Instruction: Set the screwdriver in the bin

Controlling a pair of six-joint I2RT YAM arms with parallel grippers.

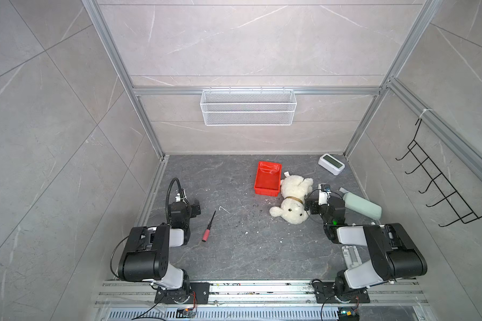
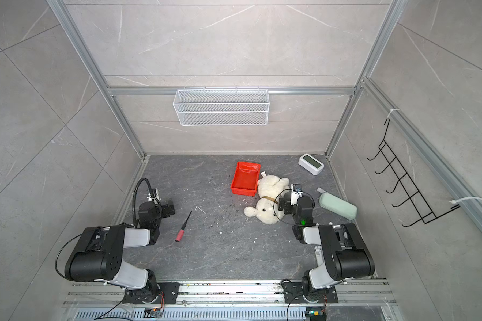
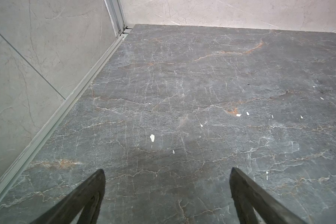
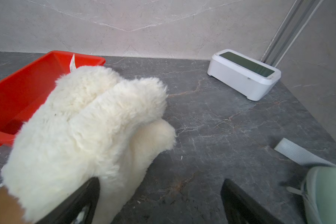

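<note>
The small slim screwdriver [image 1: 209, 226] has a red ribbed handle and a thin black shaft, and the shallow rectangular plastic bin [image 1: 266, 192] is plain bright red. The fluffy plush toy [image 1: 292, 200] is creamy white with dark eyes and a tan collar, the boxy plastic clock [image 1: 331, 164] is white with a grey-green screen, the soft oblong case [image 1: 362, 207] is pale mint green, and the long wire-mesh basket [image 1: 248, 107] is white. The stone-look table top [image 3: 182, 97] is dark grey, laced with fine white veins and rusty orange streaks, while the panel walls [image 1: 248, 41] are light grey with faint pale veining.
</note>
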